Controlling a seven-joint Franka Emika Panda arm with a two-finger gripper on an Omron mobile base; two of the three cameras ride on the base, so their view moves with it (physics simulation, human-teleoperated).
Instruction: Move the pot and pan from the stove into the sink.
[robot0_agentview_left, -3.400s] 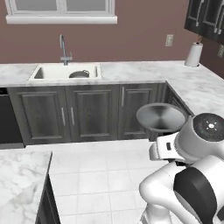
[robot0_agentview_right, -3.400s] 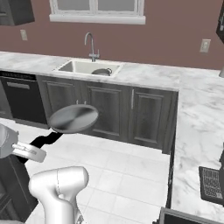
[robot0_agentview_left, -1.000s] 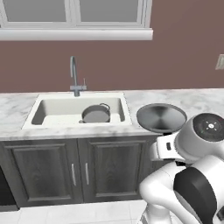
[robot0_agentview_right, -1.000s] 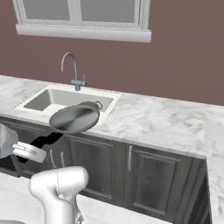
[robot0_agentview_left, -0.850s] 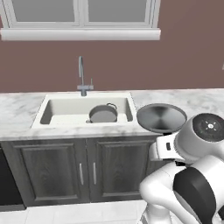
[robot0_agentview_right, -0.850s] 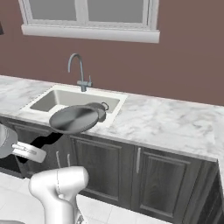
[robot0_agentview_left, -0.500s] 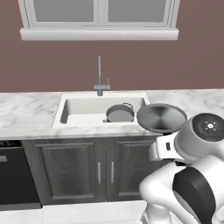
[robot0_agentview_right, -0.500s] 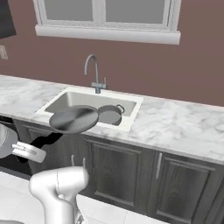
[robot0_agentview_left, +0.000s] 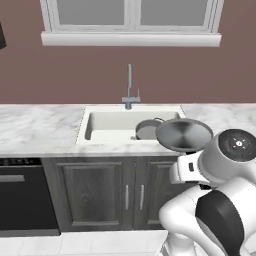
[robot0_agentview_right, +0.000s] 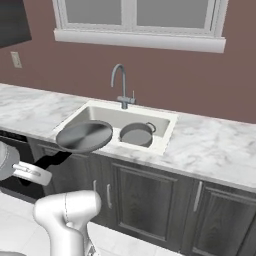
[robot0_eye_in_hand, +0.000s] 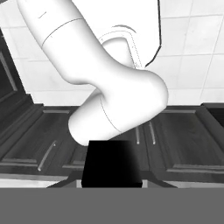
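Observation:
The pan (robot0_agentview_left: 183, 134) is a shiny silver skillet held in the air at counter height, just in front of the sink's (robot0_agentview_left: 107, 125) right part. In the right base view the pan (robot0_agentview_right: 84, 135) hovers before the sink's (robot0_agentview_right: 95, 116) front rim. Its dark handle runs down to my gripper (robot0_agentview_right: 45, 163), which is shut on it. In the hand view a dark block of the handle (robot0_eye_in_hand: 111, 164) sits between the fingertips. The grey pot (robot0_agentview_left: 147, 131) rests inside the basin on its right side, also seen as the pot (robot0_agentview_right: 136, 134) in the right base view. The stove is out of view.
A curved chrome faucet (robot0_agentview_left: 129, 85) rises behind the basin under a window sill (robot0_agentview_left: 130, 39). White marble counter (robot0_agentview_right: 210, 145) runs both ways. Dark cabinet doors (robot0_agentview_left: 95, 190) stand below, with a black dishwasher (robot0_agentview_left: 22, 195) to the left.
The base has driven sideways along the counter, so the whole scene shifted right in the views and the sink now lies straight ahead. The pan stays held in the same pose.

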